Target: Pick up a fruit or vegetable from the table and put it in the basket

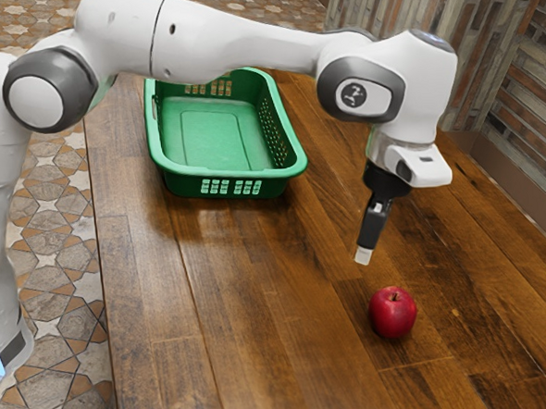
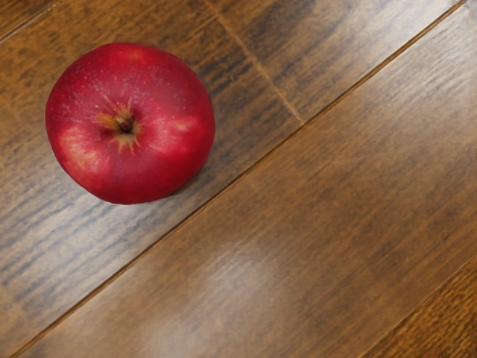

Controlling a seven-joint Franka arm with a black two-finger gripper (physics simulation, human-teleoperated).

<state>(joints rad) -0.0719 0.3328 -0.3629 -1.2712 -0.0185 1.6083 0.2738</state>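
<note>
The pincer (image 1: 363, 255) is poised above the tabletop (image 1: 260, 289); whether it is open or closed cannot be told. If it were lowered straight down, the tabletop might be struck, since the fruit does not seem centred beneath it. Well apart from it, towards the exterior view's left, the green basket (image 1: 192, 174) is seen; the raised rim could be clipped by a load carried too low. Below the pincer and offset from it, the red apple (image 1: 393, 312) is seen resting on the tabletop (ungripped, plainly). It could be sent rolling if its round side were nudged, or lost if squeezed off-centre.
</note>
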